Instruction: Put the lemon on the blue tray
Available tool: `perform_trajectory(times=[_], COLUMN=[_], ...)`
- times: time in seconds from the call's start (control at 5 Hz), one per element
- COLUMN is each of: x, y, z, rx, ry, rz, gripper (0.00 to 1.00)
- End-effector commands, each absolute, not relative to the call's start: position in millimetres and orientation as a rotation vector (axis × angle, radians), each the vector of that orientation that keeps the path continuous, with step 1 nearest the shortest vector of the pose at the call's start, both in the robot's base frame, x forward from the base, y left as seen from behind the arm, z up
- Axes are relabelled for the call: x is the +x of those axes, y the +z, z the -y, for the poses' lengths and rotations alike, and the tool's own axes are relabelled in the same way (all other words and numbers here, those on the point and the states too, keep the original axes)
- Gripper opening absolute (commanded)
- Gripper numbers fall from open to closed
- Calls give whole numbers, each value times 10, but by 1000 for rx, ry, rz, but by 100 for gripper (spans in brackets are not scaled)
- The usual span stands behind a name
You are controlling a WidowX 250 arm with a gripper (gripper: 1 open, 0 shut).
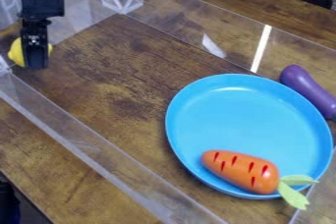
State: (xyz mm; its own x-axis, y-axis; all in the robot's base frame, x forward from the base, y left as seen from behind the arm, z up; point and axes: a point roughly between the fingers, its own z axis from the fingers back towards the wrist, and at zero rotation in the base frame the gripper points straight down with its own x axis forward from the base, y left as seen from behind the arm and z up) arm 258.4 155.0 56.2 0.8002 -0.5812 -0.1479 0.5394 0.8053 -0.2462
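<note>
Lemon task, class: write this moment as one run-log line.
gripper: closed, jaws around lemon at far left | blue tray: holds carrot, no lemon | eggplant: beside tray

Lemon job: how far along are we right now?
Nothing is delivered yet: the blue tray holds only the carrot. In hand: the claw is down at the lemon by the left edge, gripping it. Left: carry, place.
</note>
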Motion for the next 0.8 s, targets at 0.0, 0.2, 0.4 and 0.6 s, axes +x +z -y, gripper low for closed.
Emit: perform_trajectory(times=[0.0,0.2,0.4,0.6], x=[2670,2704,2701,2759], y=[802,808,826,893], z=[-1445,-1340,-1296,-1217], rx=[-142,-144,-146,-144], ry=[-621,-628,-635,-592], rz=[-172,-179,-185,-185], gripper=[0,0,0,0])
